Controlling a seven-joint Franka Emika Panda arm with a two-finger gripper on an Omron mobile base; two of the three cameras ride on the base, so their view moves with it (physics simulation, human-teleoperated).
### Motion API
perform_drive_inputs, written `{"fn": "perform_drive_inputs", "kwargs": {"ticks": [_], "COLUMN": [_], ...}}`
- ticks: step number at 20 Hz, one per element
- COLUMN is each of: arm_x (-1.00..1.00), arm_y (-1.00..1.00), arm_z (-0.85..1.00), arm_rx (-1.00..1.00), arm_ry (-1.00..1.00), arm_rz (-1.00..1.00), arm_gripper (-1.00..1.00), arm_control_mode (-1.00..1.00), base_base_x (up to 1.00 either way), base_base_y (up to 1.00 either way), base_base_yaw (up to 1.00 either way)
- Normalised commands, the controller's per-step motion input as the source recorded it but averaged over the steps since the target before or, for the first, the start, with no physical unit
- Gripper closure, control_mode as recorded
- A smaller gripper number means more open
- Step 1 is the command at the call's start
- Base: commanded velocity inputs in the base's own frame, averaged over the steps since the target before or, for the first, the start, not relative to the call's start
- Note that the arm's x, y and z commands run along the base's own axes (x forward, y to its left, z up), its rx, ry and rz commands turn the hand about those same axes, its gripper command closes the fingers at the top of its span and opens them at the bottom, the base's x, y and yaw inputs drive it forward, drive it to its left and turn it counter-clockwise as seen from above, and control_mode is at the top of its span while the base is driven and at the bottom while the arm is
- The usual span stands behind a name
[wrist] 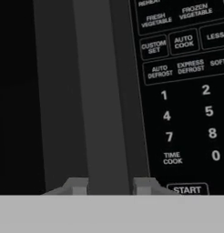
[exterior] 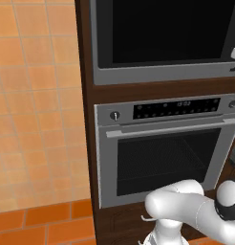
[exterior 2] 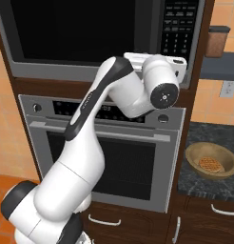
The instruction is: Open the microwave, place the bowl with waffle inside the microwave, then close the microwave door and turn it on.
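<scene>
Dark wood cabinetry (exterior 2: 24, 86) holds two built-in appliances, one above the other, with orange tiled wall (exterior: 38, 95) to the left. Up top sits the microwave (exterior 2: 90, 33), its door (exterior 2: 71, 28) shut, the black glass flat in its grey frame. Along the door's right edge runs a dark vertical bar (wrist: 102, 91), with the keypad (wrist: 186, 91) just beside it: number keys, TIME COOK, and START at the lower edge of the hand view.

Right up against that bar is the hand (wrist: 106, 186), at the microwave's lower right corner in the right base view. Its two fingertips (wrist: 77, 185) stand apart, one on each side of the bar, so it is straddling the bar; whether the pads touch the bar I cannot tell.

Below the microwave is the grey oven (exterior 2: 114, 152), with display strip, knobs and mesh window, door closed. Off to the right, on the dark speckled counter (exterior 2: 195, 181), sits the bowl (exterior 2: 211, 159) holding the waffle (exterior 2: 211, 165), well apart from the hand. A brown jar (exterior 2: 217, 40) stands on a shelf above it.
</scene>
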Motion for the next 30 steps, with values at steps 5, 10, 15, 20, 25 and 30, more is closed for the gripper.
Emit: {"fn": "perform_drive_inputs", "kwargs": {"ticks": [5,10,15,20,25,30], "arm_x": [-0.20,-0.97,-1.00,-1.00,-1.00,-0.89], "arm_y": [0.00,0.07,0.16,0.27,0.34,0.33], "arm_z": [0.00,0.00,0.00,0.00,0.00,0.00], "arm_rx": [0.00,0.00,0.00,-0.02,-0.05,-0.03], "arm_ry": [0.00,0.00,0.00,-0.03,0.00,0.00], "arm_rz": [0.00,-0.03,-0.05,-0.02,0.00,0.00], "arm_gripper": [1.00,1.00,1.00,1.00,1.00,1.00], "arm_control_mode": [-1.00,-1.00,-1.00,-1.00,-1.00,-1.00], "base_base_x": [0.00,0.00,0.00,0.00,0.00,0.00], "base_base_y": [0.00,0.00,0.00,0.00,0.00,0.00], "base_base_yaw": [0.00,0.00,0.00,0.00,0.00,0.00]}}
